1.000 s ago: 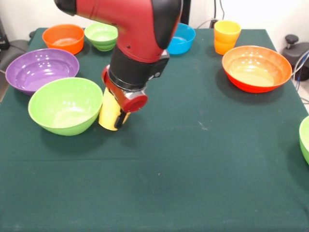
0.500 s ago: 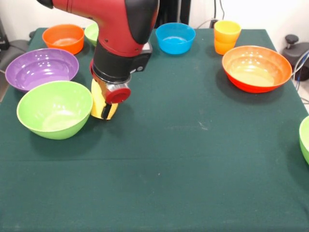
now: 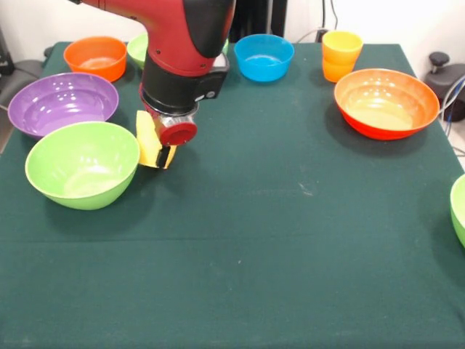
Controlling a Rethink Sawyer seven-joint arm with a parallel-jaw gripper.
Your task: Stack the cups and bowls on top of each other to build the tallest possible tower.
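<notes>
My gripper hangs under the red and black arm, left of the table's middle. It is shut on the yellow cup, which is tilted and sits just off the cloth, close to the rim of a large light green bowl. A large purple bowl stands behind that bowl. A small orange bowl and a small light green bowl, partly hidden by the arm, stand at the far left. A small blue bowl and an orange-yellow cup stand at the far side. The light green cup is mostly hidden behind the arm.
A large orange-red bowl stands at the right. Another large light green bowl is cut off by the right edge. The green cloth covers the table.
My gripper moved left and away from the camera with the yellow cup, and the cup has risen a little. The large light green bowl slid left.
</notes>
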